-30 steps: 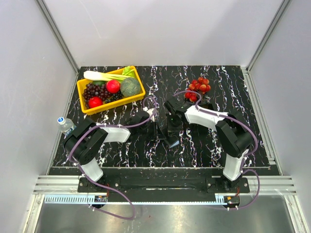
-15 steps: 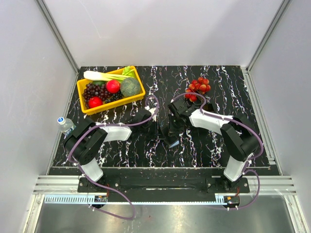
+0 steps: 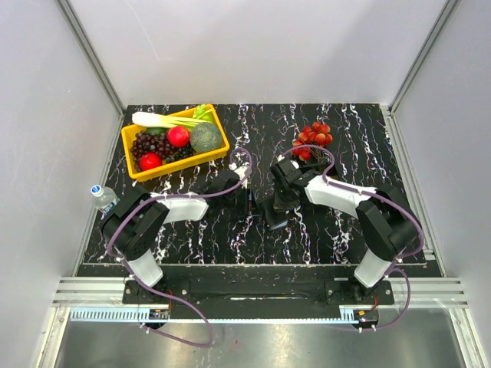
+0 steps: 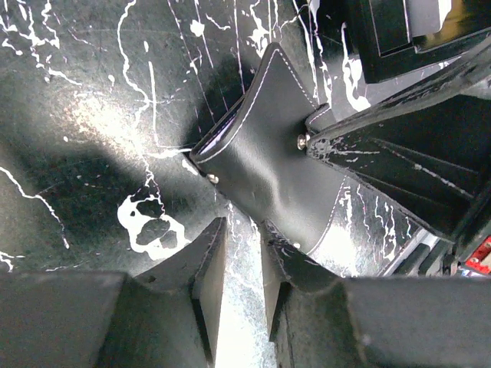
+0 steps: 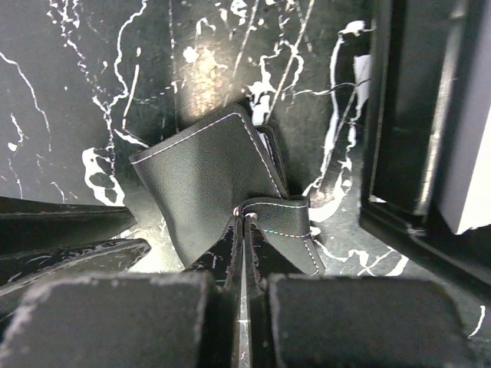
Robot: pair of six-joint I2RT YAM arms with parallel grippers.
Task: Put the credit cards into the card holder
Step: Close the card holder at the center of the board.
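The card holder is a black folding wallet, partly open on the dark marbled table; it also shows in the left wrist view and the top view. My right gripper is shut on the wallet's snap tab and lifts that flap a little. My left gripper sits at the wallet's near edge with a narrow empty gap between its fingers; its right fingertip is just short of the wallet's edge. No credit card shows clearly; only a pale edge sits in the black tray.
The black open-topped tray stands just right of the wallet and also shows in the left wrist view. A yellow bin of fruit and vegetables is at the back left, red grapes at the back, a bottle at the left edge.
The right gripper has shifted a little to the right with the wallet tab in it. The left gripper has stayed about where it was.
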